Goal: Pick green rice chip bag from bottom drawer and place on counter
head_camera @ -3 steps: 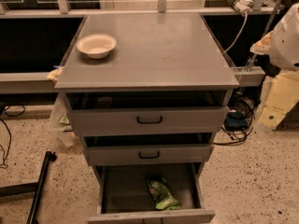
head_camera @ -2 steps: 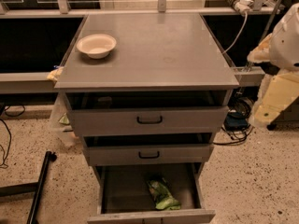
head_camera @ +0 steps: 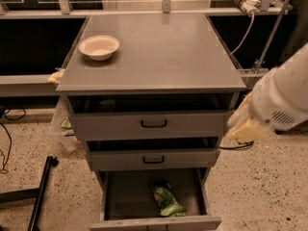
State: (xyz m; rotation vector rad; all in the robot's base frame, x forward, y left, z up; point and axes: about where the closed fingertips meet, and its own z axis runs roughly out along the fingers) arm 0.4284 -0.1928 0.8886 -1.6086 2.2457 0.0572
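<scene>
The bag (head_camera: 167,200) is bright green and crumpled, with pale patches. It lies flat on the floor of the drawer (head_camera: 120,196), a bit right of the middle and near the front. The drawer is the lowest one, grey, deep and pulled open. The counter (head_camera: 163,52) is the flat grey top, a little shiny. The gripper (head_camera: 245,129) hangs to the right, below the counter, well apart from the bag.

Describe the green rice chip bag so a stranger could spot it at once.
Start at the grey cabinet, the gripper hanging off its right side beside the upper drawers; its bottom drawer stands pulled open. On that drawer's floor, right of centre, lies the green rice chip bag. It is crumpled and bright green, the only thing seen in that drawer.
</scene>
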